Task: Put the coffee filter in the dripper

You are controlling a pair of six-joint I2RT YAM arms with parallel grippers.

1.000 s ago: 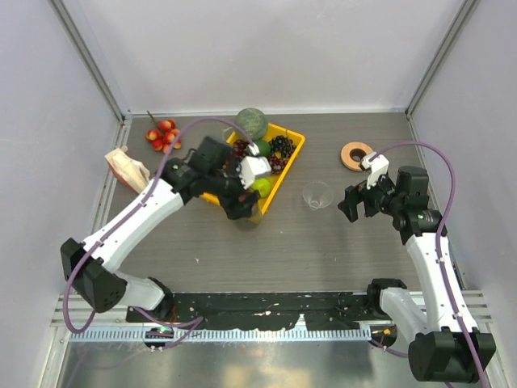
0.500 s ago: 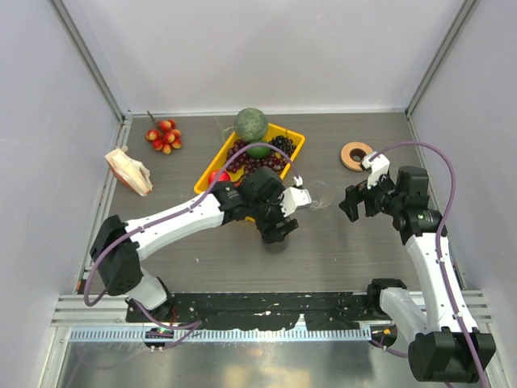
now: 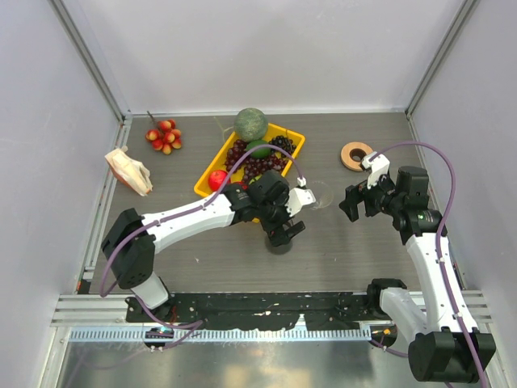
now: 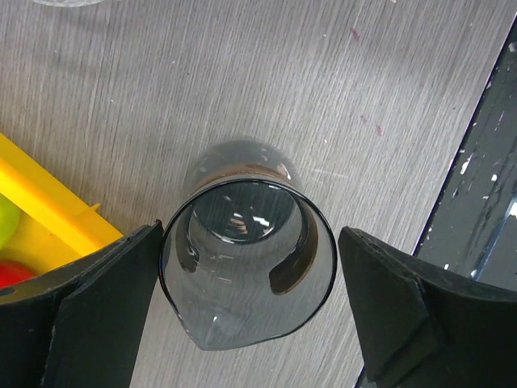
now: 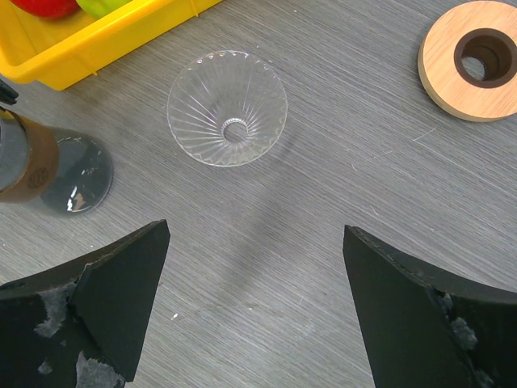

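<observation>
Left gripper (image 3: 284,230) sits low over the smoky cup (image 4: 246,259), centre of the overhead view, just below the yellow tray (image 3: 296,147). Jaws apart, one finger each side of the rim — a sliver of gap on the right, none I can make out on the left. The cup stands upright on its own base, so I judge the spread as no hold. Right gripper (image 5: 254,242) hangs wide and empty, right of the coffee filter, which sits mouth-up between cup and wooden ring (image 5: 481,59) — probably parked there to keep the cone in its camera. Filter: the clear glass cone.
</observation>
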